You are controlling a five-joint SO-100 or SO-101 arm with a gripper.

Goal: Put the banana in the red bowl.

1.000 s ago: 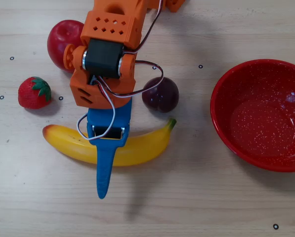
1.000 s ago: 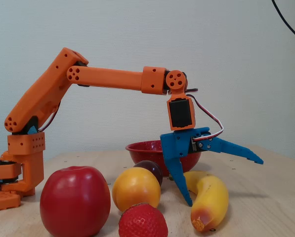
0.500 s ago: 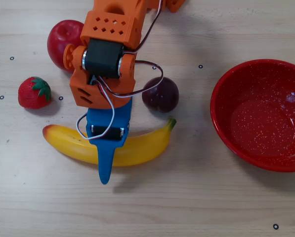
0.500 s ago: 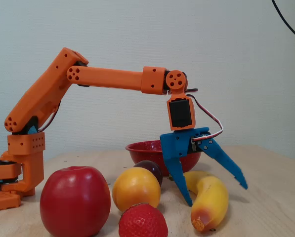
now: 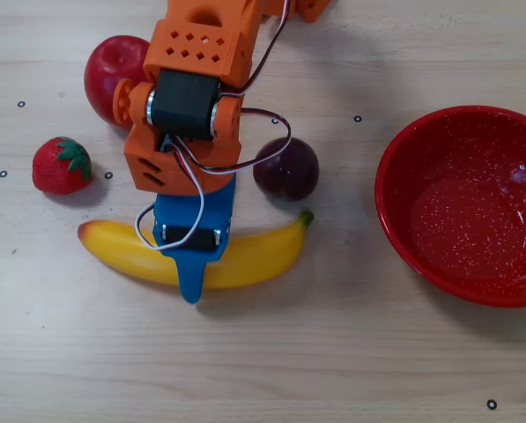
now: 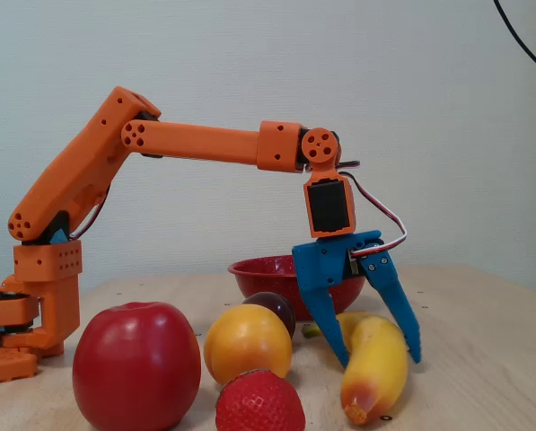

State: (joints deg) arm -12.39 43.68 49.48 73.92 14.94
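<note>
Our gripper (image 6: 382,360) has its two blue fingers clamped across the middle of the banana (image 6: 375,370), which lies on the table directly under it. The red bowl (image 5: 467,203) waits empty, well apart to the right in the overhead view.

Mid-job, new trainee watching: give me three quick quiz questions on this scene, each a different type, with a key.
1. True or false: the banana already lies in the red bowl.
2. Which fruit sits nearest the banana's green stem in the overhead view? A) strawberry B) plum C) apple
3. Fill in: the end effector has one finger on each ___ of the banana.

Key: 1 false; 2 B; 3 side.
</note>
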